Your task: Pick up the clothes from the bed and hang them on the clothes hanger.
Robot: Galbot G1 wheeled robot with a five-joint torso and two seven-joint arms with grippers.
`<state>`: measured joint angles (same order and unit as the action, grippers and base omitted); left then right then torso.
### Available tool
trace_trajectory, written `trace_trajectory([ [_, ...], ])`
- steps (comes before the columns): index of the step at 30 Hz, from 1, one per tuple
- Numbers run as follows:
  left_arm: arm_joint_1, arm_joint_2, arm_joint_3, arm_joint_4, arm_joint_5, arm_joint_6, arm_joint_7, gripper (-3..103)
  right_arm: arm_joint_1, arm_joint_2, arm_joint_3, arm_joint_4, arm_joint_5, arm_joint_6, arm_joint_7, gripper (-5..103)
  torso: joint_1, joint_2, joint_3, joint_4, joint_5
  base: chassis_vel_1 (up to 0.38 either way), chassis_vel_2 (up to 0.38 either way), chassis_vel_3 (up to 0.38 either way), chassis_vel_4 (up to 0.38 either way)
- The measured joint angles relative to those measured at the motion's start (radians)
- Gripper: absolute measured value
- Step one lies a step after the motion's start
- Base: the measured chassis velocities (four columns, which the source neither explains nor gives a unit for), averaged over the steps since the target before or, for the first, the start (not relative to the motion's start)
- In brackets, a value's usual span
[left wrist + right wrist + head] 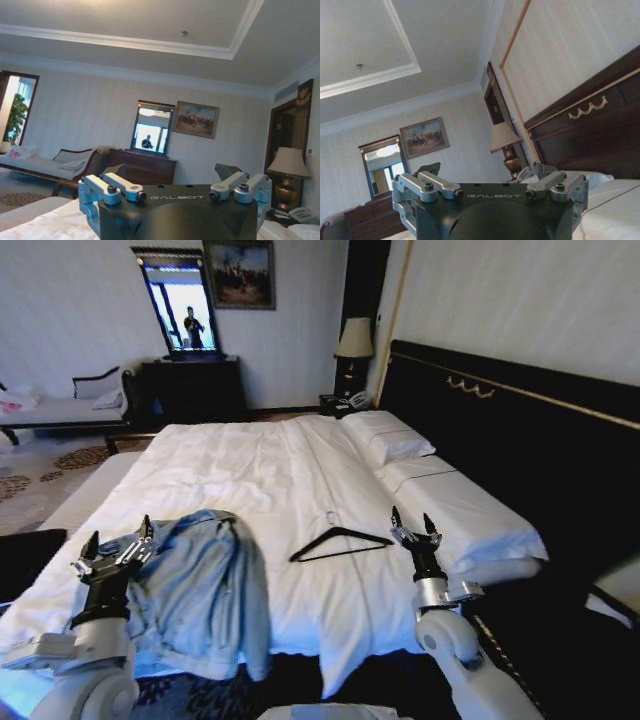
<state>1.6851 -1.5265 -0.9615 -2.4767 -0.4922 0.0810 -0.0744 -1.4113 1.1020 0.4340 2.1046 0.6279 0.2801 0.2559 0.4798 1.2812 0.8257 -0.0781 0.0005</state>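
Black fingers are spread wide on both the left gripper (118, 540) and right gripper (412, 524), holding nothing above the bed (290, 455), so grab the blue jacket (205, 585) first, beside the clothes hanger (338, 543)

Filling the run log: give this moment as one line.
left gripper: open, raised over jacket | right gripper: open, raised beside clothes hanger | both items lie on bed
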Motion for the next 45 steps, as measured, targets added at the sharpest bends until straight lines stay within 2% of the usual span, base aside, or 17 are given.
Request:
trace_trajectory([
  [6,-0.012,0.0,0.005,0.016,0.003,-0.003,0.001,100,0.008,-0.004,-0.002,-0.009,-0.003,0.004,-0.006,100,0.0,0.0,0.0,0.0001,-0.0003,-0.044,-0.101,0.045,0.06],
  [9,-0.016,0.0,0.008,0.023,0.006,-0.003,0.0,100,0.009,-0.003,-0.005,-0.013,-0.005,0.004,-0.009,100,0.0,0.0,0.0,0.0002,-0.0018,0.015,0.022,-0.003,-0.009],
  [13,-0.021,0.001,0.01,0.029,0.009,-0.005,0.0,100,0.013,0.001,-0.01,-0.024,-0.005,0.003,-0.009,100,0.0,0.0,0.0,0.0006,-0.001,0.044,0.037,-0.021,-0.037],
  [18,-0.027,0.001,0.011,0.038,0.011,-0.007,0.0,100,0.022,0.005,-0.018,-0.05,-0.007,0.004,-0.008,100,0.0,0.0,0.0,-0.0001,0.0,0.006,0.011,-0.004,-0.005],
  [36,-0.038,-0.002,0.013,0.053,0.015,-0.009,0.001,100,0.052,0.003,-0.045,-0.078,-0.024,0.008,-0.003,100,0.002,-0.001,0.001,0.0002,-0.0005,-0.088,0.087,0.089,-0.077],
  [45,-0.032,-0.003,0.009,0.049,0.018,-0.013,0.002,100,0.05,0.001,-0.041,-0.095,-0.031,0.036,-0.052,100,-0.001,0.001,0.0,0.0,-0.0006,-0.007,0.005,0.002,-0.004],
])
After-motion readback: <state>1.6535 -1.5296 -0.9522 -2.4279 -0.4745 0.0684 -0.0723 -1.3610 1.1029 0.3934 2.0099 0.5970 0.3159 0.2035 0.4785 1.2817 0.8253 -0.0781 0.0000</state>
